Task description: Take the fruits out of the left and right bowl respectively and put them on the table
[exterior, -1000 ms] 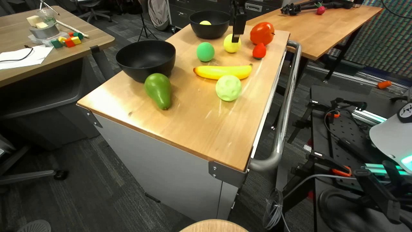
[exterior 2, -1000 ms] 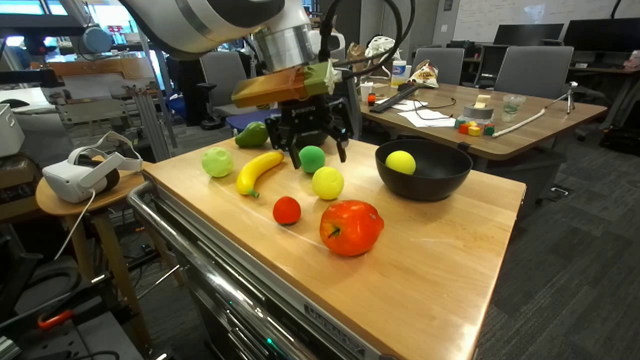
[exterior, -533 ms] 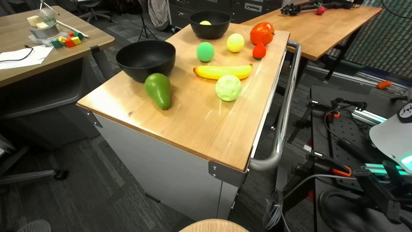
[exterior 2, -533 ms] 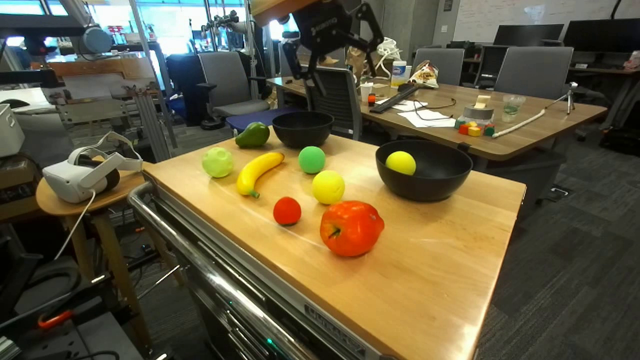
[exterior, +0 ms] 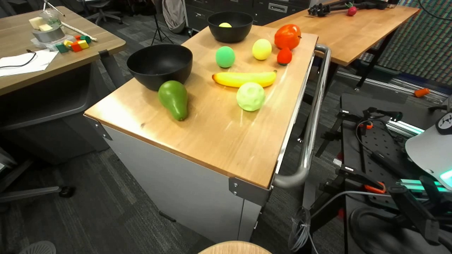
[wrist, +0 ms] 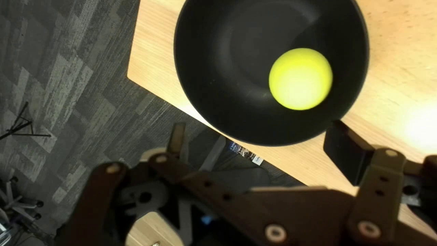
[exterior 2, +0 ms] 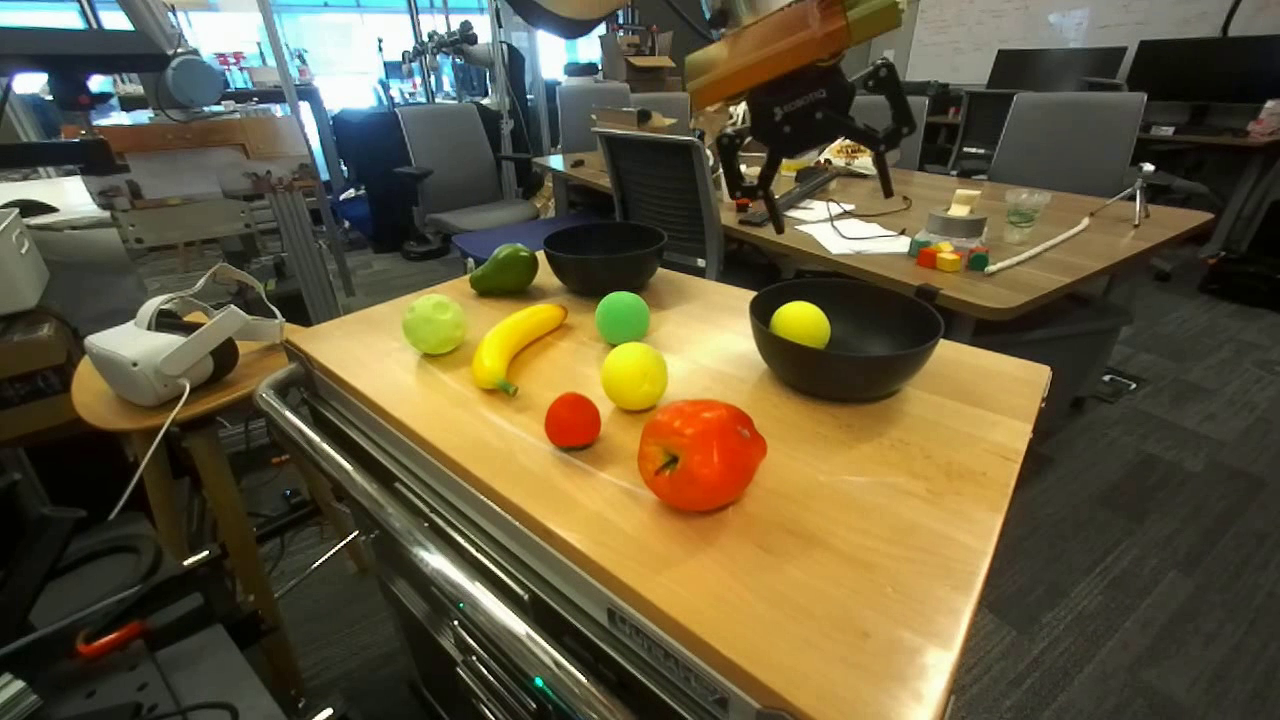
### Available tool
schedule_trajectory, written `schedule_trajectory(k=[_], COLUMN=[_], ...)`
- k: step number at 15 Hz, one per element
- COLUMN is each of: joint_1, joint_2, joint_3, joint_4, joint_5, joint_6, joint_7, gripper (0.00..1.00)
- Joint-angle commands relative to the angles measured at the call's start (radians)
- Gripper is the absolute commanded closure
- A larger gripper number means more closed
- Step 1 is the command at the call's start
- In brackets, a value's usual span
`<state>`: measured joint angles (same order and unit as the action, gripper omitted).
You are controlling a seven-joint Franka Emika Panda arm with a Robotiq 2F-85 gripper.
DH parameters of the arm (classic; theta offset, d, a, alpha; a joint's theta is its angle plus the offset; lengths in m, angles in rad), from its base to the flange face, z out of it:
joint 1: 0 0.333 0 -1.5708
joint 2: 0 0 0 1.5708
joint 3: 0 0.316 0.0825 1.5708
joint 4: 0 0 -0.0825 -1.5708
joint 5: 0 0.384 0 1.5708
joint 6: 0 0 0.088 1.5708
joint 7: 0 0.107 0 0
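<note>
Black bowls (exterior 2: 868,362), two, yellow balls (exterior 2: 800,325), two

A white headset (exterior 2: 158,352) rests on a round wooden stool (exterior 2: 108,404); its cable (exterior 2: 151,450) hangs over the stool edge. A desk (exterior 2: 1100,250) supports a gray tape roll (exterior 2: 957,226), colored blocks (exterior 2: 946,261) just beside the roll, paper sheets (exterior 2: 865,243) and a small tripod (exterior 2: 1141,195). Gray chairs (exterior 2: 1072,140) stand near the desk. Two dark monitors (exterior 2: 1058,69) are positioned in front of a whiteboard (exterior 2: 1100,20). Gray carpet (exterior: 123,201) covers the floor (exterior 2: 1150,500).

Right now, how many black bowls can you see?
2: one black bowl beside the green pear-shaped fruit, and another black bowl with a yellow ball inside.
</note>
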<state>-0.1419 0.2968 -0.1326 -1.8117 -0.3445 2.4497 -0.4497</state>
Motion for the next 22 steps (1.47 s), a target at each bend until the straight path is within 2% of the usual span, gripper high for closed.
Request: schedule_trajectory(k=[1,2,10,17,22], joint_1=[-0.010,-0.013,-0.128,-0.237,-0.263], joint_2=[0.018,0.027,0.127,0.222,0.250], joint_3=[0.007,0.009,0.057,0.158,0.177], joint_4=[0.021,0.029,0.073,0.139,0.161], joint_5=[-0.002,0.003,0.263,0.523,0.606], joint_6=[-0.005,-0.007,-0.014,-0.035,-0.068], joint_7=[0.001,-0.004,-0.091,-0.208,-0.248], gripper=[0.00,0.00,0.00,0.00,0.00])
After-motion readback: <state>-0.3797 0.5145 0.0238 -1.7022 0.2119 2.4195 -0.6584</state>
